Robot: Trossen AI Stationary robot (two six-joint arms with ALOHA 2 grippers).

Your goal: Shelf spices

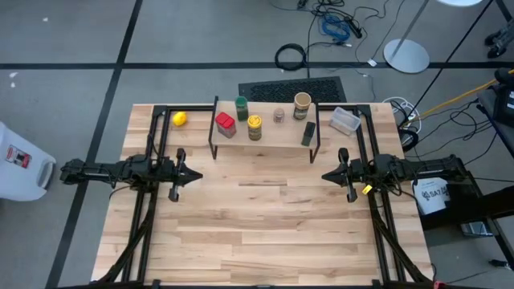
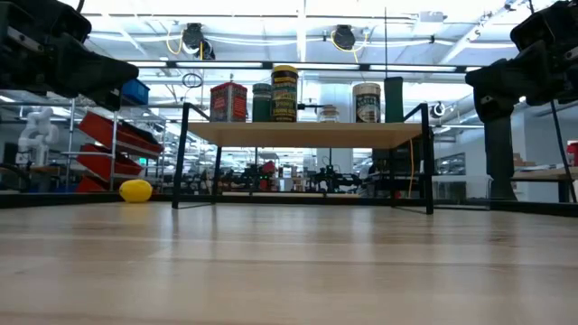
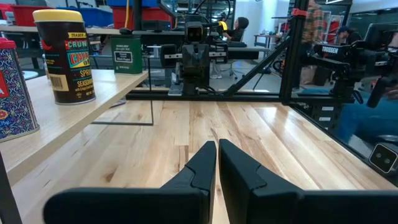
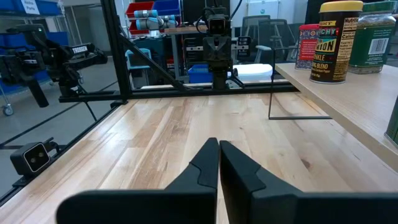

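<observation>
Although the spices, like the red square tin (image 1: 225, 123) and the yellow-lidded jar (image 1: 254, 126), already stand on the shelf (image 1: 265, 142) and look light, stiff and easiest to grip around their sides, the left gripper (image 1: 197, 175) and the right gripper (image 1: 324, 175) hover well above the table, closed and empty, facing each other.

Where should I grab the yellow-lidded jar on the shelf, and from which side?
Grip the yellow-lidded jar around its round body, just under the lid, probably from the table's open front. It stands upright near the shelf's front edge, with the red tin to one side and the green-lidded jar behind, so a front approach looks least crowded.
</observation>
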